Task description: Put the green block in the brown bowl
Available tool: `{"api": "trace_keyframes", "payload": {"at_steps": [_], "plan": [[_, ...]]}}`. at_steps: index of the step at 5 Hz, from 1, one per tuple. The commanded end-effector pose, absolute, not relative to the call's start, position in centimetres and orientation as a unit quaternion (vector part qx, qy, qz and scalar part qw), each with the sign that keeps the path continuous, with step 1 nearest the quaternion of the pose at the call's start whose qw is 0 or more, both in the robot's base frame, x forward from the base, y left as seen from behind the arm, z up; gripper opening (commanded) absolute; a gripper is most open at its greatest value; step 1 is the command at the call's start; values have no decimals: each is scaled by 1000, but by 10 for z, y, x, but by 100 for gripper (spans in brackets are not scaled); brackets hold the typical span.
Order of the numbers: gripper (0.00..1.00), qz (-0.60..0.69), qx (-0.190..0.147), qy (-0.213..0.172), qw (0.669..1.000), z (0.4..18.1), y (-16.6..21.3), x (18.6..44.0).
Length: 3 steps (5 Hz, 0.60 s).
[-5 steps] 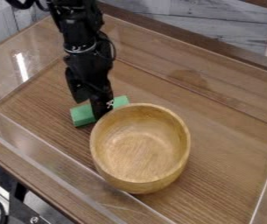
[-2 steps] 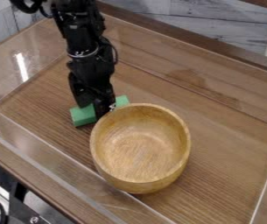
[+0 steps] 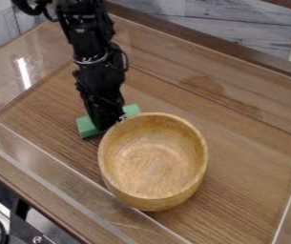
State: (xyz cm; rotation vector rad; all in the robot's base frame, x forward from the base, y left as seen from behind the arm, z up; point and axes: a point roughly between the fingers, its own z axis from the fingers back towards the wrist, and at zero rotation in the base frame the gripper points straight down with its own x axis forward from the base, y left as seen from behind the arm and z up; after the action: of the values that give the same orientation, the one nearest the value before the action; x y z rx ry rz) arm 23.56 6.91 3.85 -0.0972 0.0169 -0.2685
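Note:
The green block point(image 3: 94, 123) lies flat on the wooden table just left of and behind the brown bowl point(image 3: 153, 159). My black gripper point(image 3: 106, 116) comes straight down onto the block's middle, its fingers drawn in against the block's sides and shut on it. The block still rests on the table, with its ends showing at either side of the fingers. The light-brown bowl stands upright and holds nothing.
A clear plastic wall point(image 3: 20, 67) runs along the left and front of the wooden table point(image 3: 224, 105). A grey marbled wall stands behind. Bare wood lies to the right of the bowl.
The gripper's fingers have closed in from wide apart onto the green block. The arm lowered slightly; block and bowl have stayed in place.

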Motion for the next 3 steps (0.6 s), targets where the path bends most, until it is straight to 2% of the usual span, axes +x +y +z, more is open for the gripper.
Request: {"api": "trace_keyframes", "payload": {"at_steps": [1,3], "plan": [[0,-120,-45,-5,992,54,75,244],[0,-102,-65,18,992,62,74,236]]}}
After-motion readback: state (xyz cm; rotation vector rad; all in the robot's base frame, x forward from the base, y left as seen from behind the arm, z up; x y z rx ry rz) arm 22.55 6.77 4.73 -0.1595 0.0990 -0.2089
